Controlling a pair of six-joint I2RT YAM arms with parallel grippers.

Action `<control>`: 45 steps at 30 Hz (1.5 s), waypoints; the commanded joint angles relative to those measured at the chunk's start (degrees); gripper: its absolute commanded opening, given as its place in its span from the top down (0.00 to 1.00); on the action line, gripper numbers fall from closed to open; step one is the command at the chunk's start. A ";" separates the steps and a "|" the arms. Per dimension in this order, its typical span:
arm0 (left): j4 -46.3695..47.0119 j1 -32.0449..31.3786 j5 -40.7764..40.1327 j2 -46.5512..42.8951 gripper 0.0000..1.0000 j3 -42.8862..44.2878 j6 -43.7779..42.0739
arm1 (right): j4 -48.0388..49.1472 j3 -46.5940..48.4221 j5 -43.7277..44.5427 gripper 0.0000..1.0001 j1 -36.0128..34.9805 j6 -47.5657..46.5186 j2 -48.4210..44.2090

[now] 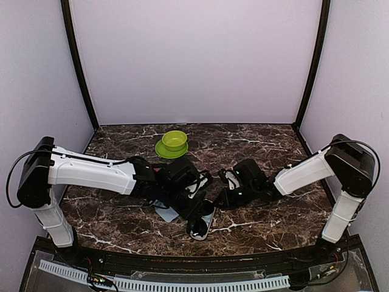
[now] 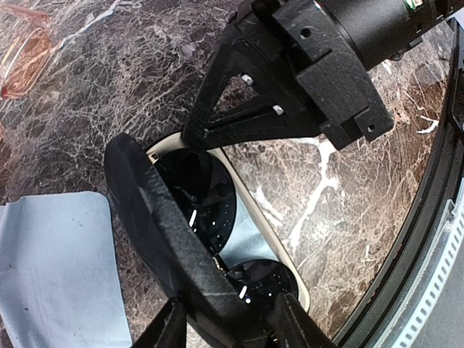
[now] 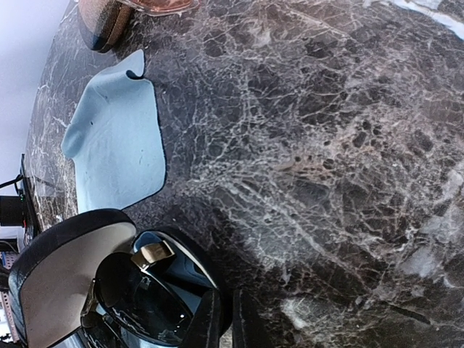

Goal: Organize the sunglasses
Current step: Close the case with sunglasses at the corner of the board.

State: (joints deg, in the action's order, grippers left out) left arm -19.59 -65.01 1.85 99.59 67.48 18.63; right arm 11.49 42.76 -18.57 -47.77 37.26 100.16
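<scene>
Left wrist view: we see the left pincer (image 2: 228,313) standing part-way open, with the raised lid (image 2: 156,210) of the black case (image 2: 246,232) between its fingers, gripped by its edge. Just past that lid the case's cream-rimmed tray lies open. The dark sunglasses (image 2: 196,196) sit folded inside it, both lenses within the rim.

The right pincer (image 2: 194,136) hangs over the tray's far end, its tips at the rim just above one dark lens. From its own wrist camera we find its fingers (image 3: 210,319) almost together, only a sliver between them, and we see the tray's rim there. The dark pair lies just beside them in the case, next to the lid's pale lining.

Farther out from both pincers a light blue cloth (image 3: 116,145) lies flat on the marble table (image 3: 326,145), near the case. Beyond the cloth, well apart from the pincers, the reddish-brown sunglasses (image 2: 25,58) lie on the table just beside the striped case (image 3: 109,22). In the top view a green bowl (image 1: 175,140) stands on a green plate (image 1: 163,151), behind both pincers.
</scene>
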 commanded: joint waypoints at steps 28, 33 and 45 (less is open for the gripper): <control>-0.75 -5.69 -3.60 3.24 0.54 2.64 -2.13 | -1.79 1.65 3.80 1.00 -2.70 2.18 -1.88; -0.30 -6.32 -2.51 4.82 0.54 2.44 -2.30 | -1.66 1.41 3.98 1.00 -2.69 2.45 -2.11; 2.32 -7.32 0.22 7.24 0.54 0.19 -1.32 | 0.00 0.20 4.20 1.00 -3.01 3.59 -3.22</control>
State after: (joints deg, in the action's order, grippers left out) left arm -16.14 -70.98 -2.59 104.53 69.84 17.15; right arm 8.60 43.27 -14.13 -49.95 39.48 98.87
